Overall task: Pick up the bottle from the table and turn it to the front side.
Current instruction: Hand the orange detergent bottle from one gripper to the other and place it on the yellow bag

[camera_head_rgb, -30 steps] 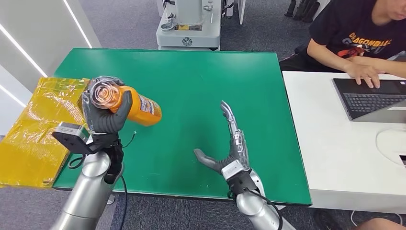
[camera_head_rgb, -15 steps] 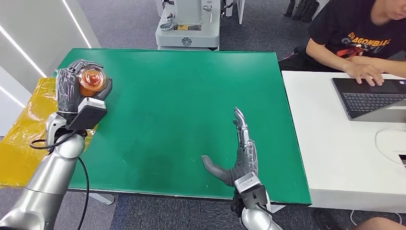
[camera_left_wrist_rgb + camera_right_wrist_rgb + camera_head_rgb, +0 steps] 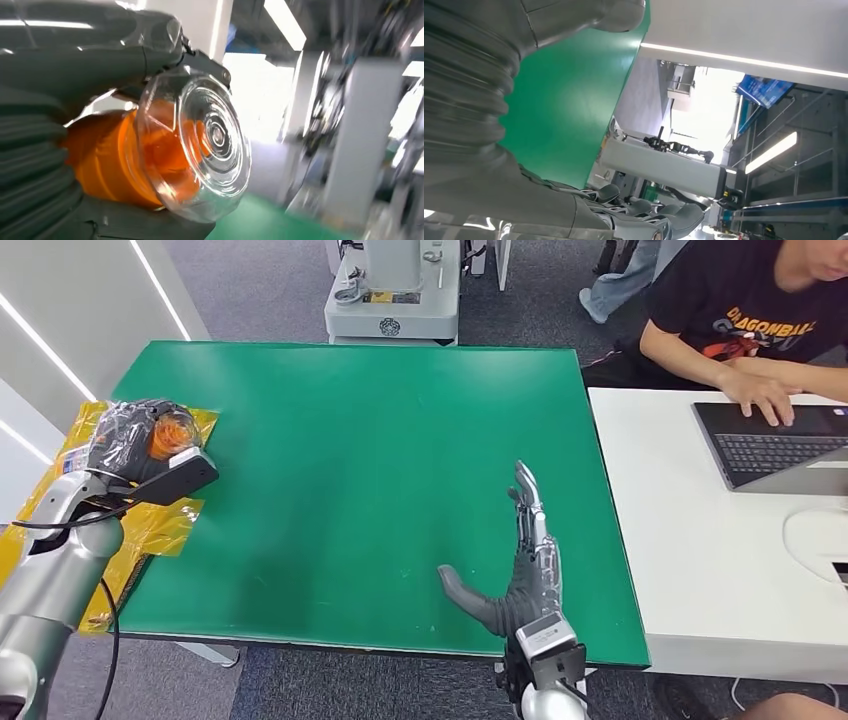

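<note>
On the far left, a yellow box (image 3: pixel 60 530) lies on the left end of the green table (image 3: pixel 380 470). The left hand (image 3: pixel 135 440) is up over that box, above the table's left end. Its dark fingers are wrapped around the orange bottle (image 3: pixel 172 430), so the bottle is off the table and in the hand. In the left wrist view, the bottle (image 3: pixel 150 155) lies on its side in the grip. Its clear round end points away from the wrist, and the thumb (image 3: pixel 100 45) presses along it.

In the middle, the green table top is flat and bare where the hands are not.

Near the front right corner of the table is the right hand (image 3: pixel 520 575). It is open wide and holds nothing. The fingers point straight out toward the far side, and the thumb sticks out to the left. It is well apart from the bottle.

Farther right is a white desk (image 3: pixel 700 570) touching the green table. A person (image 3: pixel 750 310) in a black shirt sits behind it with a hand on a laptop (image 3: pixel 775 440).

At the back, past the green table, stands a grey machine (image 3: pixel 395 290).
</note>
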Controlling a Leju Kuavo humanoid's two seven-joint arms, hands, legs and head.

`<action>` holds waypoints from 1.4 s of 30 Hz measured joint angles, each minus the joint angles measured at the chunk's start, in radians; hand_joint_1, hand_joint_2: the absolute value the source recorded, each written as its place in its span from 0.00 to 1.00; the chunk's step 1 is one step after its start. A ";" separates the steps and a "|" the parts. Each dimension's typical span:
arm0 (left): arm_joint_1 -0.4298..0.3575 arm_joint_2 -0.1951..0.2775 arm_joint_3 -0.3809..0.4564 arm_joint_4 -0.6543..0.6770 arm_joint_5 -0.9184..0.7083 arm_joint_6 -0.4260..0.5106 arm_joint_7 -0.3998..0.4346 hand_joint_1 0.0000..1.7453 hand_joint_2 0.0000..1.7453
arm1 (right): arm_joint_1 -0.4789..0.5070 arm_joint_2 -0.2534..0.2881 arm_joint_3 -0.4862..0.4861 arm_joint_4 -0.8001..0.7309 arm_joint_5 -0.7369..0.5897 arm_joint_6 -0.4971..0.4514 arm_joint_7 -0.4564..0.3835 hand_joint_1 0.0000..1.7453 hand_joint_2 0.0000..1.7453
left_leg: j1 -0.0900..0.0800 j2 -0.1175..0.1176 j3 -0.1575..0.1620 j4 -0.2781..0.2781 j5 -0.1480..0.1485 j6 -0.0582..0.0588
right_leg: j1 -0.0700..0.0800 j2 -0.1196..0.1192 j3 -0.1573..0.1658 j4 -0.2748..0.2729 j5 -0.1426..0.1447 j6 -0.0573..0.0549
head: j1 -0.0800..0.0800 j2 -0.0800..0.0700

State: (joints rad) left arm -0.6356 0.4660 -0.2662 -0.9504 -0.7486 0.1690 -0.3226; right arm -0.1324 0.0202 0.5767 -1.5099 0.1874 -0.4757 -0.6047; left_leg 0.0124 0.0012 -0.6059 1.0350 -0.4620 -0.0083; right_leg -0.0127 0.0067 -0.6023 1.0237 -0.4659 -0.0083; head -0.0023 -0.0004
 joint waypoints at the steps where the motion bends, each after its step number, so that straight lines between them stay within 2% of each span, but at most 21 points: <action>1: -0.006 0.003 0.000 0.039 0.001 -0.020 -0.012 1.00 1.00 | 0.003 0.000 -0.001 -0.008 -0.001 0.008 0.001 0.00 1.00 | 0.000 0.000 0.000 0.000 0.000 0.000 | 0.000 0.000 0.000 0.000 0.000 0.000 | 0.000 0.000; 7: -0.017 0.004 -0.012 0.230 -0.054 -0.078 -0.037 1.00 1.00 | 0.005 0.000 -0.005 -0.046 -0.036 0.047 0.004 0.00 1.00 | 0.000 0.001 0.000 0.000 0.000 0.000 | 0.000 0.001 -0.001 0.000 0.000 0.000 | 0.000 0.000; 14: -0.065 -0.008 -0.081 0.411 -0.171 -0.143 -0.038 1.00 1.00 | -0.006 0.000 -0.007 -0.088 -0.055 0.052 0.005 0.00 1.00 | 0.000 0.000 0.000 0.000 0.000 0.000 | 0.000 0.001 0.000 0.000 0.000 0.000 | 0.000 0.000; 19: -0.107 -0.020 -0.142 0.491 -0.224 -0.198 -0.039 1.00 1.00 | -0.009 0.000 -0.007 -0.098 -0.055 0.066 0.012 0.00 1.00 | 0.000 0.000 0.000 0.000 0.000 0.000 | 0.000 0.001 0.000 0.000 0.001 -0.001 | 0.000 0.000; 25: -0.121 -0.028 -0.200 0.533 -0.269 -0.209 -0.051 1.00 1.00 | -0.019 0.006 -0.007 -0.094 -0.062 0.074 0.011 0.00 1.00 | 0.000 0.000 0.000 0.000 0.000 0.000 | 0.000 0.001 0.000 0.000 0.001 -0.001 | 0.000 0.000; 26: -0.121 -0.030 -0.208 0.537 -0.273 -0.205 -0.053 0.94 1.00 | -0.019 0.007 -0.007 -0.093 -0.062 0.074 0.011 0.00 1.00 | 0.000 0.000 0.000 0.000 0.000 0.000 | 0.000 0.000 0.000 0.000 0.001 -0.001 | 0.000 0.000; 28: -0.121 -0.035 -0.220 0.543 -0.281 -0.188 -0.052 0.55 1.00 | -0.020 0.010 -0.007 -0.090 -0.062 0.074 0.011 0.00 1.00 | 0.000 0.000 0.000 0.000 0.000 0.000 | 0.000 0.000 0.000 0.000 0.001 -0.001 | 0.000 0.000; 29: -0.121 -0.038 -0.226 0.545 -0.286 -0.174 -0.045 0.30 1.00 | -0.020 0.012 -0.007 -0.090 -0.061 0.074 0.011 0.00 1.00 | 0.000 0.000 0.000 0.000 0.000 0.000 | 0.000 0.000 0.000 0.000 0.001 -0.001 | 0.000 0.000; 30: -0.121 -0.041 -0.230 0.548 -0.289 -0.162 -0.035 0.10 1.00 | -0.021 0.014 -0.007 -0.089 -0.061 0.075 0.011 0.00 1.00 | 0.000 0.000 0.000 0.000 0.000 0.000 | 0.000 0.000 0.000 0.000 0.001 -0.001 | 0.000 0.000; 32: -0.122 -0.050 -0.236 0.553 -0.293 -0.149 -0.014 0.00 1.00 | -0.021 0.018 -0.007 -0.087 -0.057 0.077 0.013 0.00 1.00 | 0.000 0.000 0.000 0.000 0.000 0.000 | 0.000 0.000 0.000 0.000 0.001 -0.001 | 0.000 0.000; 42: -0.139 -0.070 -0.246 0.565 -0.304 -0.147 0.011 0.00 1.00 | -0.023 0.025 -0.007 -0.073 -0.054 0.089 0.015 0.00 1.00 | 0.000 0.000 0.000 0.000 0.000 0.000 | 0.000 0.000 0.001 0.000 0.001 -0.001 | 0.000 0.000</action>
State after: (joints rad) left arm -0.7748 0.3962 -0.5119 -0.3854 -1.0531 0.0218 -0.3114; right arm -0.1553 0.0450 0.5695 -1.5827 0.1331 -0.3867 -0.5900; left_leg 0.0123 0.0011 -0.6055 1.0350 -0.4619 -0.0084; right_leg -0.0128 0.0064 -0.6015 1.0239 -0.4652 -0.0092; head -0.0022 -0.0004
